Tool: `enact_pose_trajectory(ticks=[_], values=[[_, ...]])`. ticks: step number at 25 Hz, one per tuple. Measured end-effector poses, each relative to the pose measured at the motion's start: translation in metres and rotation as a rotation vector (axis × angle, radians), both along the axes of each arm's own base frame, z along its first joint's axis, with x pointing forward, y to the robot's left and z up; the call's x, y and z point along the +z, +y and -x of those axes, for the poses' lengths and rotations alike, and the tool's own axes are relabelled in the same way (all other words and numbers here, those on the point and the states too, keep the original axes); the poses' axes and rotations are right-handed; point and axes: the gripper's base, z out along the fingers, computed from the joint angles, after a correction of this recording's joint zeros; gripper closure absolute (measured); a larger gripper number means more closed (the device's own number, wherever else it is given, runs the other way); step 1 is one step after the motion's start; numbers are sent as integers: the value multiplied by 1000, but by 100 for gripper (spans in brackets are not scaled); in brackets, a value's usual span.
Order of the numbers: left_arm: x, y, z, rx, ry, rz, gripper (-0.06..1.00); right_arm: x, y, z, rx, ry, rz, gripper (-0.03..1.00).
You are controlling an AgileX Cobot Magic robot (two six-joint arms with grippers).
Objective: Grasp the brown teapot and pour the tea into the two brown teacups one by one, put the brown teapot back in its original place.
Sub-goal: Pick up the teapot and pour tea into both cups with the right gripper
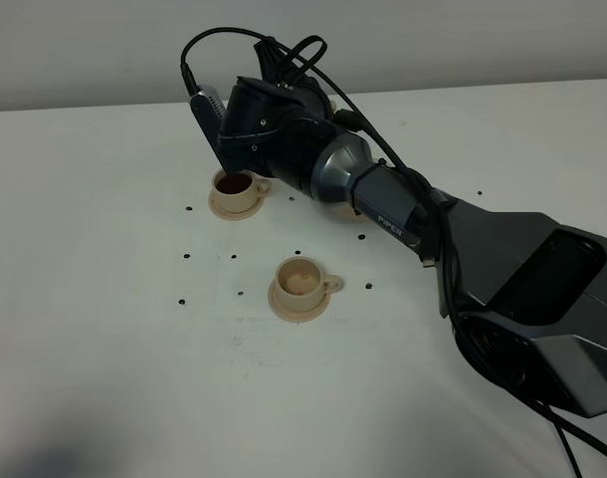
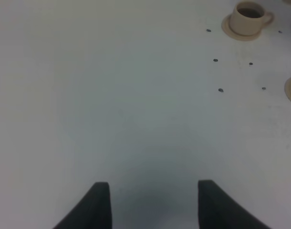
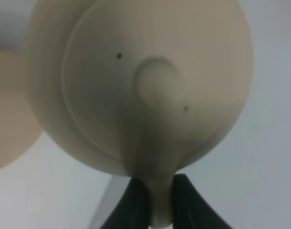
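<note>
Spill risk at far teacup (image 1: 234, 185)
Right end effector (image 3: 157, 202) grasps brown teapot (image 3: 136, 86) by its handle; thin hold may slip, overfilling spills onto desk (image 1: 104, 299)

I'm looking at a plain white table (image 1: 104, 378), matte and dotted with small dark marks (image 1: 187, 255) in loose rows. Two small tan saucers sit on it, well apart. The far saucer (image 1: 216, 206) carries the far cup (image 1: 240, 197), which holds dark liquid, and the near saucer (image 1: 281, 305) carries the near cup (image 1: 302, 281), pale inside. A third tan saucer (image 3: 7, 109) lies on the table too, blurred in my right wrist view.
</note>
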Motion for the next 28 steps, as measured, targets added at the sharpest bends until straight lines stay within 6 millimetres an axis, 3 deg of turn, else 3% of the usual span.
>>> enact_pose_trajectory(ticks=[12,24,28], values=[[0,0,0,0,0,0,54,33,-8,17,-264,108,-318,86],[0,0,0,0,0,0,54,25,2,31,-440,306,-581,86],[0,0,0,0,0,0,54,32,4,37,-494,362,-666,86]])
